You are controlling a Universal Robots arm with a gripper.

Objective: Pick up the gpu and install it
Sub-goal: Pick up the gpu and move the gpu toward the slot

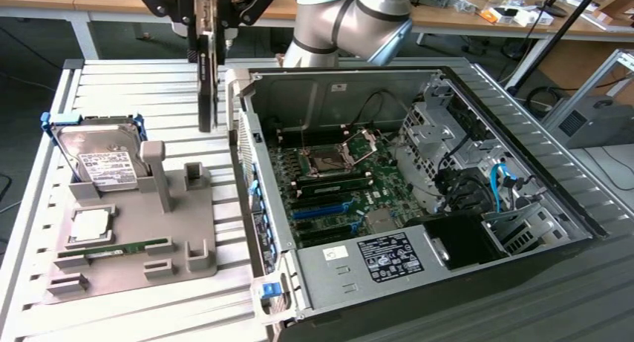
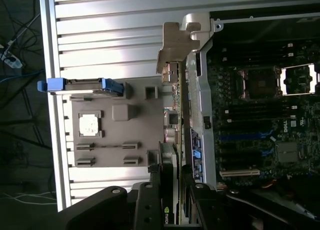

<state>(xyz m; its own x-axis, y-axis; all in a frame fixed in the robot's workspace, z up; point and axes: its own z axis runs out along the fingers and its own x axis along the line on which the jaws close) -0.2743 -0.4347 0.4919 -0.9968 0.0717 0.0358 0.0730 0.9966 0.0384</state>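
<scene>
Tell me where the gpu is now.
In the exterior view the gpu hangs upright in the gripper, between the hard drive on that view's left and the open computer case on its right.

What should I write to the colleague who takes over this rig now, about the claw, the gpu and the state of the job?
Claw: shut on the gpu, which hangs upright from it.
Place: over the slatted table, between the grey holder and the open computer case.
Done: gpu picked up.
Left: it is not in the case yet; the blue slots on the board are free.
Hard drive and memory stick sit on the holder.
</scene>
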